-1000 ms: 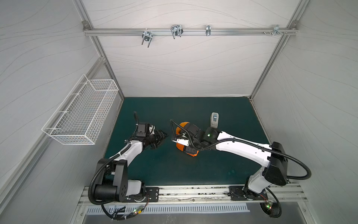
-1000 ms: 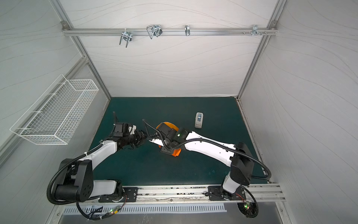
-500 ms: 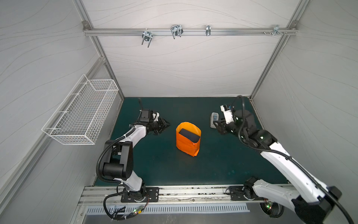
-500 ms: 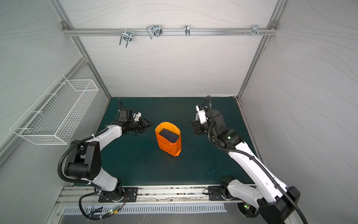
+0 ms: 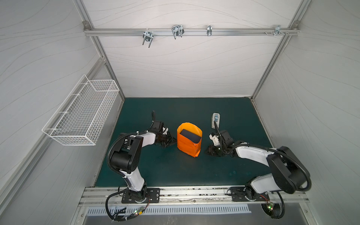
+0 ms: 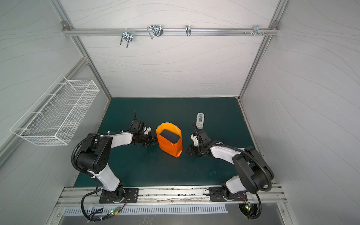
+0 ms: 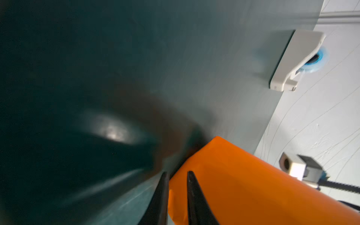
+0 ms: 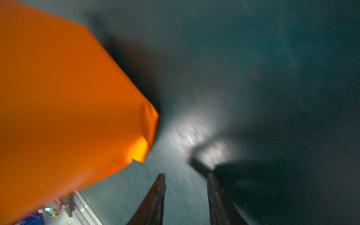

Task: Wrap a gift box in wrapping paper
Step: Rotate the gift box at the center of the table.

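Arms (image 5: 251, 153) low, left claw (image 5: 174, 141) at wrapping paper (image 5: 188, 148), right claw (image 5: 207, 153) apart

Two robot arms are mounted here, the left arm (image 5: 144, 139) and the right arm (image 5: 251, 153). Each carries one gripper, making two: the left gripper (image 5: 173, 140) and the right gripper (image 5: 209, 153). Each wrist view shows two fingers (image 7: 161, 194) on its gripper.

On the one green mat (image 5: 175, 171) there is one gift box (image 5: 190, 136), one sheet of wrapping paper (image 5: 188, 149) and one tape dispenser (image 5: 215, 120). One wire basket (image 5: 83, 115) hangs on the side wall.

One overhead rail (image 5: 243, 32) bears three distinct metal hooks (image 5: 177, 32). A fourth fitting (image 5: 277, 31) near the rail's end is too small to read and may be one more hook.
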### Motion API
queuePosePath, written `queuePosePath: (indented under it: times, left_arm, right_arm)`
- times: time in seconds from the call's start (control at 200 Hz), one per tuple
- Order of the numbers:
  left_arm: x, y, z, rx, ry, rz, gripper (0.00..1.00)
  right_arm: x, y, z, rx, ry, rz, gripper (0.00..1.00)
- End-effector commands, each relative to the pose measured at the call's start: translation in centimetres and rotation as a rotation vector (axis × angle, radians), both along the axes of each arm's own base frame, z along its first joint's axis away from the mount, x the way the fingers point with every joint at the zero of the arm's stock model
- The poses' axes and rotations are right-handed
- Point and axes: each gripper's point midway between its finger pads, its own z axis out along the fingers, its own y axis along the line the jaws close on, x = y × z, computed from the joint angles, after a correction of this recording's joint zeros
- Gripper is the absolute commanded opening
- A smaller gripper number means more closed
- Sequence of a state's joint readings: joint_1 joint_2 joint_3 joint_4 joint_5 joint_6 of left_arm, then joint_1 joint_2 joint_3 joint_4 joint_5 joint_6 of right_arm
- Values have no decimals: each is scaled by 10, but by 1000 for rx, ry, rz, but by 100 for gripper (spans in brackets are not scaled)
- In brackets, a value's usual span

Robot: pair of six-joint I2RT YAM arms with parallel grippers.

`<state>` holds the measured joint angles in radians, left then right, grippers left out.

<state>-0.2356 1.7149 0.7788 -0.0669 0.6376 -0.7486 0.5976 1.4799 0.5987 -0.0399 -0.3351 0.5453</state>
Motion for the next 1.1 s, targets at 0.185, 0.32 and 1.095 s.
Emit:
queuePosePath:
  times: [0.185, 0.32, 1.095]
  left_arm:
    - [-9, -21, 9, -18, -44, -31, 19]
    - [-22, -23, 12, -14, -44, -35, 20]
    - [-56, 12, -1, 218, -39, 5, 31]
  right_arm:
    - [25, 36, 15, 106, -13, 24, 39]
    - [39, 35, 21, 96, -32, 37, 40]
    - [20, -3, 12, -50, -87, 0, 61]
